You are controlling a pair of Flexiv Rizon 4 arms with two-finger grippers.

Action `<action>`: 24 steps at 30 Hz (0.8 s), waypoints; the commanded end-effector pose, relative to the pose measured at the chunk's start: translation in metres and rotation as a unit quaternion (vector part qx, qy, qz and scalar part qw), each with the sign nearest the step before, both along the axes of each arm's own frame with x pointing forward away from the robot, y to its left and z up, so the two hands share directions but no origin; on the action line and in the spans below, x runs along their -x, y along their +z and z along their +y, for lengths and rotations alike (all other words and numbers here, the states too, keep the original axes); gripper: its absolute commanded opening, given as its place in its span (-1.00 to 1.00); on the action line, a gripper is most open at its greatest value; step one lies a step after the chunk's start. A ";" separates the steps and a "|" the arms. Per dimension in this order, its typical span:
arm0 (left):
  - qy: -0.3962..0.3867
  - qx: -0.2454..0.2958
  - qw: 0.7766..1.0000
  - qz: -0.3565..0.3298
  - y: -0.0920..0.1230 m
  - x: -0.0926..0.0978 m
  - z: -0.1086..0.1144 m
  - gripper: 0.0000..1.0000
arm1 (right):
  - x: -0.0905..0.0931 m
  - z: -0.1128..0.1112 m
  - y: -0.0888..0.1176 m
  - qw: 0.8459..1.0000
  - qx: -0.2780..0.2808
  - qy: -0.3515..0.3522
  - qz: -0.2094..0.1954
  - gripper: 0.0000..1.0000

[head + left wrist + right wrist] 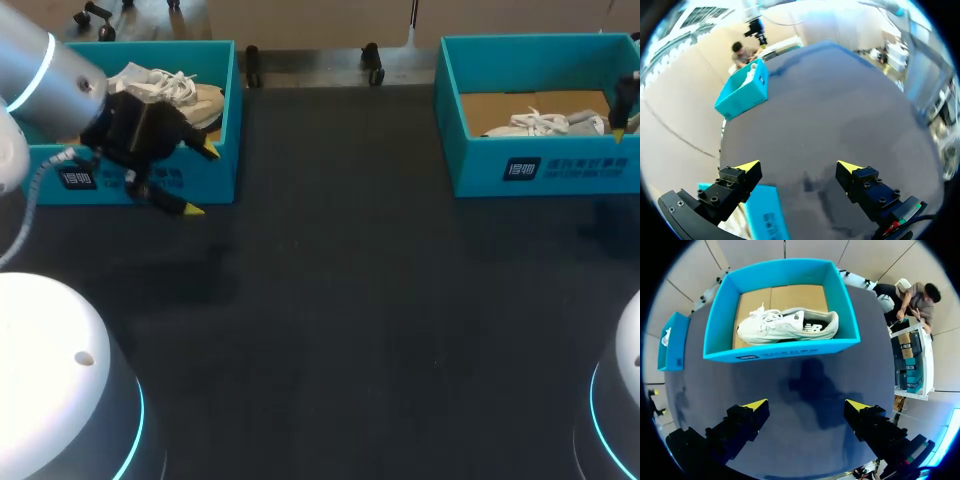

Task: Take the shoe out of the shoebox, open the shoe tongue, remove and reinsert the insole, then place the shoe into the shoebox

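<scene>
White shoe (787, 325) lies inside right shoebox (785, 349); second shoe (185, 95) inside left shoebox (226, 100). Left gripper (200, 180) hangs by left shoebox's front wall, jaws wide, empty. Right gripper (806, 405) over table (350, 300) before right shoebox, jaws wide, holding nothing.

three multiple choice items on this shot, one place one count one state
1. Where is the white shoe ahead of the right gripper?
A) on the bare table
B) inside the right shoebox
C) between the fingers

2. How many teal shoeboxes stand on the table?
A) one
B) two
C) three

3. The left gripper is:
A) shut on a shoe
B) shut on a box wall
C) open, empty

Answers:
1 B, the shoe lies on the box's cardboard floor.
2 B, the left shoebox and the right one.
3 C, its yellow tips stand apart with nothing between them.
</scene>
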State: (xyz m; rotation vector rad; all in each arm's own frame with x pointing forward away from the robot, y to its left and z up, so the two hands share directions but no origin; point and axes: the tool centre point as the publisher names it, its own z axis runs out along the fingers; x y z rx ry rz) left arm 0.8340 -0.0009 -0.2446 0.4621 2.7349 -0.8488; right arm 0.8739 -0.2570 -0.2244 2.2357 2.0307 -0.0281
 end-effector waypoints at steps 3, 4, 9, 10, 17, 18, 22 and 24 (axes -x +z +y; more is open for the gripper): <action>-0.081 -0.052 0.994 -0.057 0.013 -0.050 0.025 1.00 | -0.006 -0.002 -0.005 1.000 -0.004 0.010 0.002 1.00; -0.085 -0.059 0.992 -0.068 0.016 -0.057 0.029 1.00 | -0.006 -0.003 -0.005 1.000 -0.003 0.011 0.002 1.00; -0.157 -0.065 0.977 -0.129 0.020 -0.080 0.047 1.00 | -0.009 -0.006 -0.005 1.000 -0.003 0.014 0.004 1.00; -0.176 -0.071 0.971 -0.145 0.018 -0.083 0.051 1.00 | -0.010 -0.007 -0.005 1.000 -0.005 0.017 0.006 1.00; -0.284 -0.111 0.944 -0.130 0.026 -0.111 0.076 1.00 | -0.018 -0.009 -0.005 1.000 -0.002 0.026 0.013 1.00; -0.284 -0.111 0.944 -0.130 0.026 -0.111 0.076 1.00 | -0.019 -0.010 -0.005 0.999 -0.001 0.028 0.015 1.00; -0.284 -0.111 0.944 -0.130 0.026 -0.111 0.076 1.00 | -0.022 -0.010 -0.007 0.999 0.002 0.031 0.019 1.00; -0.284 -0.111 0.944 -0.130 0.026 -0.111 0.076 1.00 | -0.023 -0.011 -0.009 0.999 0.003 0.035 0.025 1.00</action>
